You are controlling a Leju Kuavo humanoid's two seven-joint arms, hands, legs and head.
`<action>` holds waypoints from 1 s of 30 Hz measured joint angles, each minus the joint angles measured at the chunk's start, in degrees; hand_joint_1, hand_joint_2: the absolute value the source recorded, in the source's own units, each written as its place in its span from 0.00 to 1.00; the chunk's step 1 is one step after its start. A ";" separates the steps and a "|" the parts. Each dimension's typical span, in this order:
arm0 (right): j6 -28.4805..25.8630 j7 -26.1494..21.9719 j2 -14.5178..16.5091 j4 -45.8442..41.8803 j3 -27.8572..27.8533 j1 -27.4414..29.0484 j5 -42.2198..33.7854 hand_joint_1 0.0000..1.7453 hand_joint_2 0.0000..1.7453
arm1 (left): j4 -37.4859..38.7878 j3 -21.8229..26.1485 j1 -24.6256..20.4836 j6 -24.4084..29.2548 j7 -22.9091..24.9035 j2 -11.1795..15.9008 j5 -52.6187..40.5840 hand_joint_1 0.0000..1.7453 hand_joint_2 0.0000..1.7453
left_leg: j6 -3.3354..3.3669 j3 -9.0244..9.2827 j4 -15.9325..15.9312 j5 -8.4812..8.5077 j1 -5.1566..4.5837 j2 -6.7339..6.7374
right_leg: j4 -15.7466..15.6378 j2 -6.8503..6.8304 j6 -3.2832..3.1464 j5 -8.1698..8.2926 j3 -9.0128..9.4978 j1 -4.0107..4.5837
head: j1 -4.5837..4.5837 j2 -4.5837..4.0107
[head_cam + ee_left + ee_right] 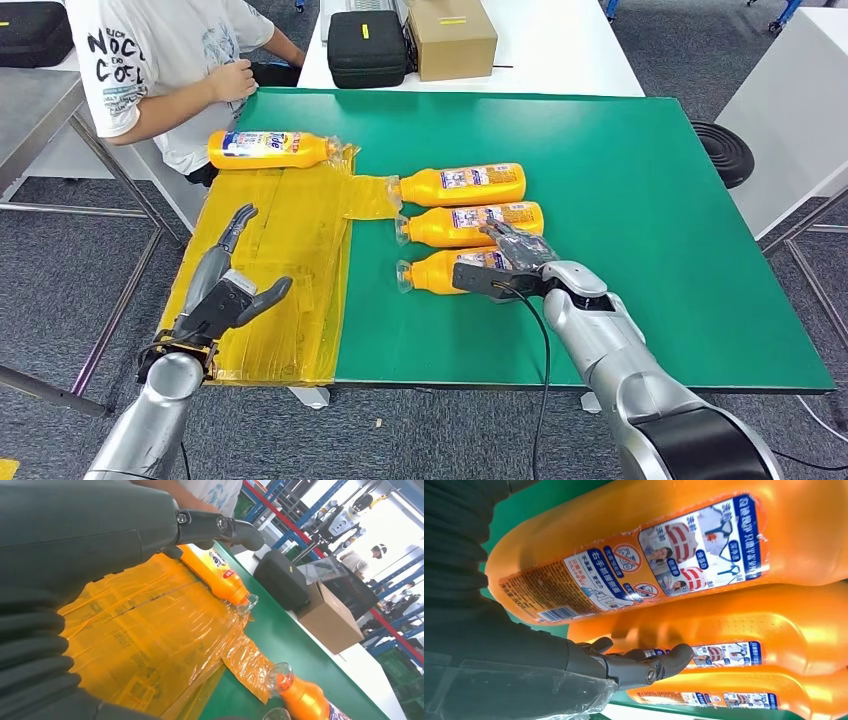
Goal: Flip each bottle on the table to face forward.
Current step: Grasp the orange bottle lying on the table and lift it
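Four orange bottles lie on their sides on the green table (640,220). One bottle (270,150) (215,572) rests at the far edge of a yellow film sheet (280,270). Three others form a column: far (465,184), middle (470,222), nearest (440,270). My right hand (510,262) lies over the nearest bottle's base end, fingers reaching past it and thumb stretched along its near side. The right wrist view shows that bottle's back label (634,575) close up, with the fingers beside it. My left hand (235,290) hovers open over the yellow film.
A person in a white T-shirt (160,60) sits at the table's far left corner, a hand near the far bottle. A black case (367,47) and a cardboard box (452,37) stand on the white table behind. A black round object (725,150) sits off the right edge.
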 joint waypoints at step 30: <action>0.84 -2.44 -2.02 1.70 4.47 2.72 -7.53 0.00 1.00 | 1.63 1.35 -1.03 -1.20 1.03 1.25 -0.71 0.00 1.00 | 0.00 0.32 0.00 -0.01 0.00 -0.01 | -0.06 -0.02 -0.01 -0.02 0.22 -0.01 | 0.01 0.00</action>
